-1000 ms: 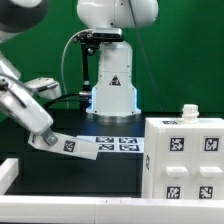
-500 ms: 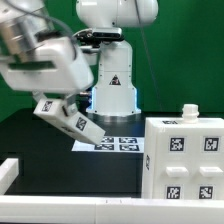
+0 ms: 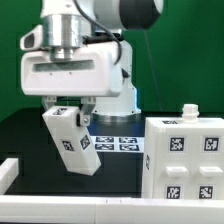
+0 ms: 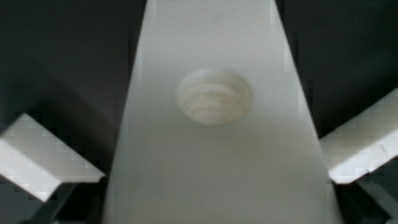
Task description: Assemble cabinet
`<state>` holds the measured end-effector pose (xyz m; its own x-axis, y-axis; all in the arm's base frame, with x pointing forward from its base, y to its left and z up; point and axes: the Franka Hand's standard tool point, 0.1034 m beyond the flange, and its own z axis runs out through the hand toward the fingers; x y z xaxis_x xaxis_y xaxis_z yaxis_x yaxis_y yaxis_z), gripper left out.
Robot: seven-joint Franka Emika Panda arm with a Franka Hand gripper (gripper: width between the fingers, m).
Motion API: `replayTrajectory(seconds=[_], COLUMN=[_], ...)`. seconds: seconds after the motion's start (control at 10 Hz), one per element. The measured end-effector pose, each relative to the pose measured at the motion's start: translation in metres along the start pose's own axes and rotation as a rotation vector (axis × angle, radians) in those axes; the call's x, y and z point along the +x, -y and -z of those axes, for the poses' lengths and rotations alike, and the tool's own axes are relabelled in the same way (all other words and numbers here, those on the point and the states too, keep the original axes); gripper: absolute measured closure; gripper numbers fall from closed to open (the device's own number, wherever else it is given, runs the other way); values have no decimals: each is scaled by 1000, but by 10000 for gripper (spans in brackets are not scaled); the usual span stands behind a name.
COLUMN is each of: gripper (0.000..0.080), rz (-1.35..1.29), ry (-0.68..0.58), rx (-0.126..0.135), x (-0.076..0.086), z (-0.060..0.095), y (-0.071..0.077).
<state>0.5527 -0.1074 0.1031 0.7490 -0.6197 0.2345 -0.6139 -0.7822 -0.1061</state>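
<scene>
The cabinet body (image 3: 186,158), a white box with black-and-white tags, stands at the exterior view's right with a small white knob (image 3: 186,110) on its top. My gripper (image 3: 68,106) is shut on a loose white cabinet panel (image 3: 73,142) with tags. It holds the panel tilted above the table, left of the body and apart from it. In the wrist view the panel (image 4: 214,160) fills the middle and has a round hole in its face. My gripper (image 4: 214,205) has a pale finger (image 4: 43,160) on either side of the panel.
The marker board (image 3: 122,144) lies flat on the black table behind the held panel. The white robot base (image 3: 116,92) with a warning triangle stands at the back. A white rail (image 3: 60,206) runs along the front edge.
The arm has swung from the exterior view's left to the middle. The held panel came with it and now hangs steeper, closer to the cabinet body.
</scene>
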Motion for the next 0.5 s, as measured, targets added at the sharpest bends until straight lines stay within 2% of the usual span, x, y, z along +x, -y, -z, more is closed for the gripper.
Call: replayTrajectory(seconds=[0.1,0.2,0.4,0.5], gripper=[239,239,239,239], rz=[1,21,28,43], ry=[-103,-153,-168,-181], rx=[6,5,4,6], x=[-6,-12,-11,-15], z=[-3,-7,-8,-10], y=[8,11,12,18])
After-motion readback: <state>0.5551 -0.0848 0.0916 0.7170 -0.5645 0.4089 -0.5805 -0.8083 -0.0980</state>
